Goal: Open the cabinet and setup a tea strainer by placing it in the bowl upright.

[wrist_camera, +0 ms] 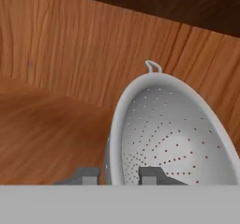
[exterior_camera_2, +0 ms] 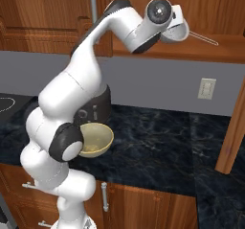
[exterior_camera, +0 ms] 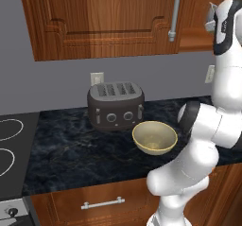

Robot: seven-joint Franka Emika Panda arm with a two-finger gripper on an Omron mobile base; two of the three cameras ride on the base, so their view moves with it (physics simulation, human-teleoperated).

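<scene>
One tea strainer (wrist_camera: 173, 129) inside cabinet (wrist_camera: 56, 78), handle pointing right

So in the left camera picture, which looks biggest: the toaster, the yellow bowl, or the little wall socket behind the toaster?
Largest to smallest, as they look in the left base view:
1. Toaster
2. Bowl, somewhat narrower, though it sits nearer the camera
3. Wall socket, by far the smallest; the toaster hides its bottom.
</scene>
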